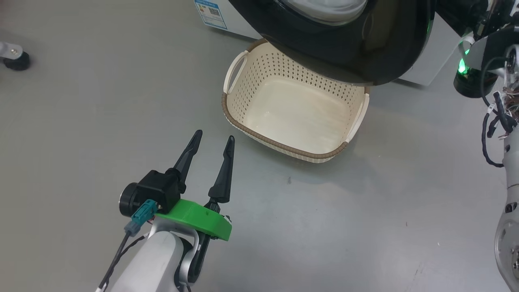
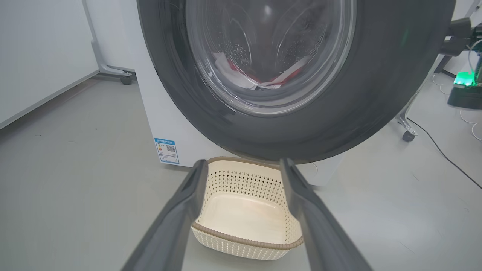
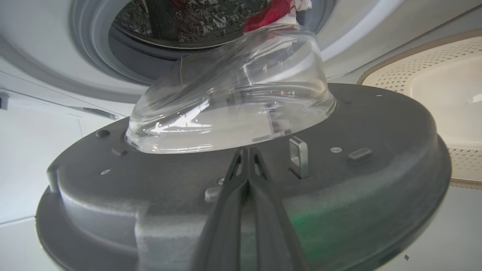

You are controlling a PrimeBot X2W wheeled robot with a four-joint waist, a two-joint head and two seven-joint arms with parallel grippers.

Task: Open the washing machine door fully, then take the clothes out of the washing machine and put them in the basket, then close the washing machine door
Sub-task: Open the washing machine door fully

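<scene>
The washing machine door [image 1: 344, 44] stands partly open, its black rim hanging over the far edge of the basket [image 1: 292, 113], which holds nothing. Through the door's glass [image 2: 271, 56] the red and white clothes [image 2: 263, 79] lie in the drum. My left gripper [image 1: 214, 137] hovers open over the floor, left of the basket and in front of it, with nothing between its fingers [image 2: 188, 203]. My right gripper [image 3: 246, 151] is shut, with its tips at the door's grey inner face [image 3: 150, 188] just below the glass bowl [image 3: 233, 101]. Beyond it are the washing machine mouth [image 3: 113, 56] and red clothes [image 3: 273, 11].
The white washing machine [image 2: 150, 113] carries a blue label [image 2: 166, 149] low on its front. A metal latch loop [image 3: 299, 156] sits right of my right fingertips. A caster [image 1: 16, 61] stands far left, a green-lit device [image 1: 466, 71] far right, and a cable [image 2: 444, 150] crosses the floor.
</scene>
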